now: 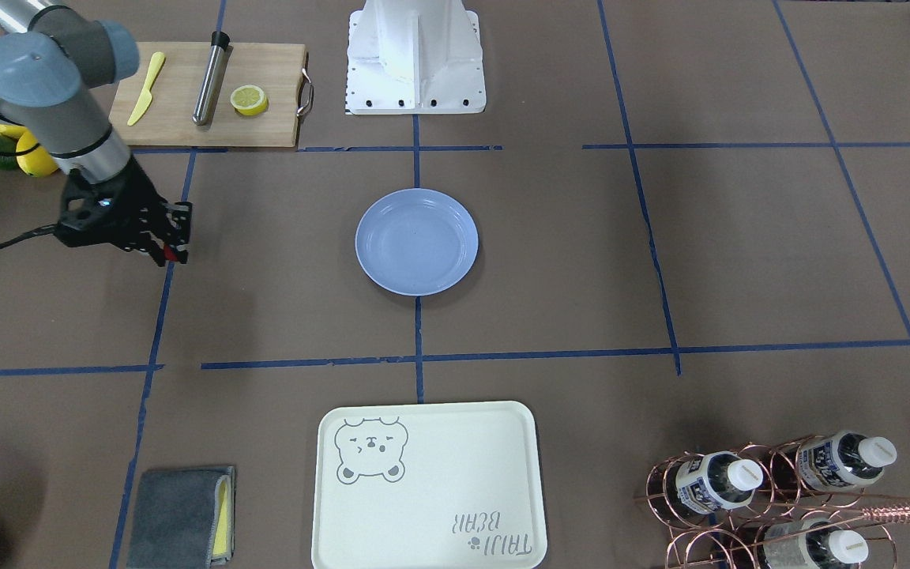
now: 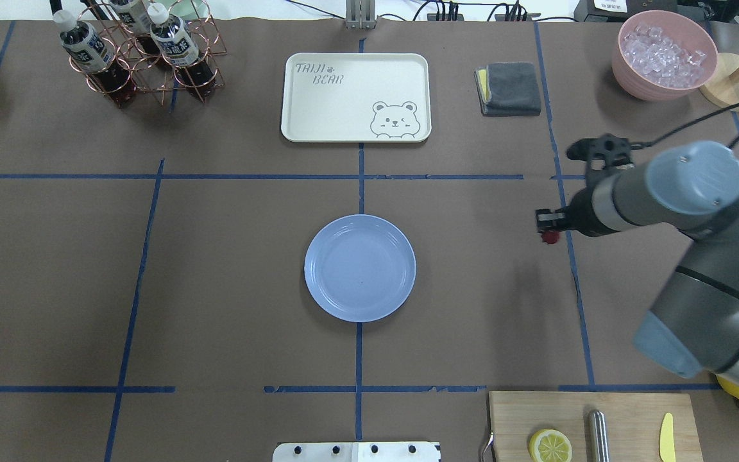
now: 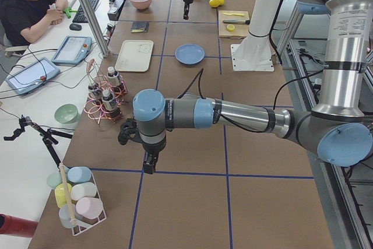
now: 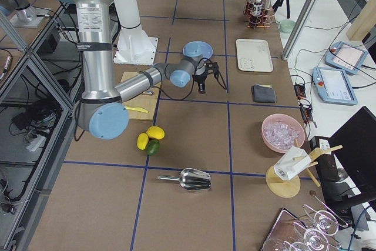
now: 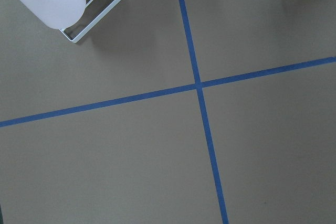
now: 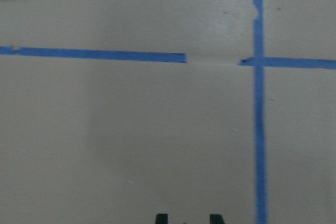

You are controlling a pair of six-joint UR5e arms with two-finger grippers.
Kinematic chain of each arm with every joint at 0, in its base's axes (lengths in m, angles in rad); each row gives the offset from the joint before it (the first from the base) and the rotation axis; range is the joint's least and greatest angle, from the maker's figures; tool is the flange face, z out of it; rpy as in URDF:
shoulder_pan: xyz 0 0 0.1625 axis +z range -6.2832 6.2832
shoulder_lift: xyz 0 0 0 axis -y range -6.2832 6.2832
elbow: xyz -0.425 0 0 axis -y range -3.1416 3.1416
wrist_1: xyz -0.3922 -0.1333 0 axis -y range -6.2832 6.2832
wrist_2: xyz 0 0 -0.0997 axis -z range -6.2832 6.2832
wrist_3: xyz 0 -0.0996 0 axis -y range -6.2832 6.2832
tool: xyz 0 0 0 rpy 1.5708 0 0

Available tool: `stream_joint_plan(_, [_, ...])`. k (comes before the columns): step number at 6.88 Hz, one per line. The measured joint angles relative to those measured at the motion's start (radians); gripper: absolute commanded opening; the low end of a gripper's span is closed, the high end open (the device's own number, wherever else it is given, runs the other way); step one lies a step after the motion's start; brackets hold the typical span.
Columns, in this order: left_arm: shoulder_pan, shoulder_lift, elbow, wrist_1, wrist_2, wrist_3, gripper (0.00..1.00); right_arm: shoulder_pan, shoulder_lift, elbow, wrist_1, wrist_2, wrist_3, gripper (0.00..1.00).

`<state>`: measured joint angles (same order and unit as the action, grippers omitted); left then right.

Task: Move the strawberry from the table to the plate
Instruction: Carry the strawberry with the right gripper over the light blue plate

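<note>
The right gripper [image 1: 169,246] has its fingers drawn in around the strawberry [image 1: 174,254], which shows as a small dark-red spot right at the tips in both the front-facing and overhead views. It looks pinched there, not lying loose. The right wrist camera catches only the two dark fingertips [image 6: 161,217] at its bottom edge, and the berry itself is out of its frame. The brown paper and tape lines below sit some way off, and the gripper's shadow in the overhead view falls clear of it, so I judge the berry to be lifted off the table [image 1: 660,237]. That would make the pick-up done and the carry the step in hand. The gripper hangs over a blue tape line, well apart from the light-blue plate [image 1: 416,242], which lies bare in the middle of the table with nothing in it. What is left is to travel across to the plate, come down over it and let go. Beyond the arm, a wooden cutting board [image 1: 210,95] holds a lemon half [image 1: 250,99], neither of them part of this job. The left gripper [image 3: 150,166] hangs over a far stretch of the table away from all this, and I cannot tell whether it is open or closed
</note>
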<state>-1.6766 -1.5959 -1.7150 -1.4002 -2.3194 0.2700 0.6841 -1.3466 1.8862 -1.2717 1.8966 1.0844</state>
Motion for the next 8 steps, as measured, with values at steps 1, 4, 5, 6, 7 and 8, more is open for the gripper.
stream_joint_plan(1, [0.0, 0.0, 0.0, 0.001, 0.0, 0.0, 1.0, -0.037, 0.152, -0.004, -0.148, -0.004, 0.064, 0.0])
stream_joint_plan(4, [0.0, 0.002, 0.001, 0.002, -0.013, 0.0, 1.0, -0.144, 0.49, -0.192, -0.298, -0.064, 0.259, 0.0])
stream_joint_plan(5, [0.0, 0.002, 0.001, 0.002, -0.022, 0.0, 1.0, -0.181, 0.564, -0.288, -0.3, -0.101, 0.31, 0.0])
stream_joint_plan(6, [0.0, 0.002, 0.0, 0.001, -0.026, 0.0, 1.0, -0.214, 0.615, -0.371, -0.289, -0.139, 0.34, 0.0])
stream_joint_plan(7, [0.001, 0.001, -0.001, 0.0, -0.027, 0.0, 1.0, -0.242, 0.638, -0.428, -0.257, -0.165, 0.356, 0.0])
stream_joint_plan(8, [0.001, 0.001, -0.001, 0.0, -0.028, 0.0, 1.0, -0.264, 0.64, -0.456, -0.23, -0.178, 0.363, 0.0])
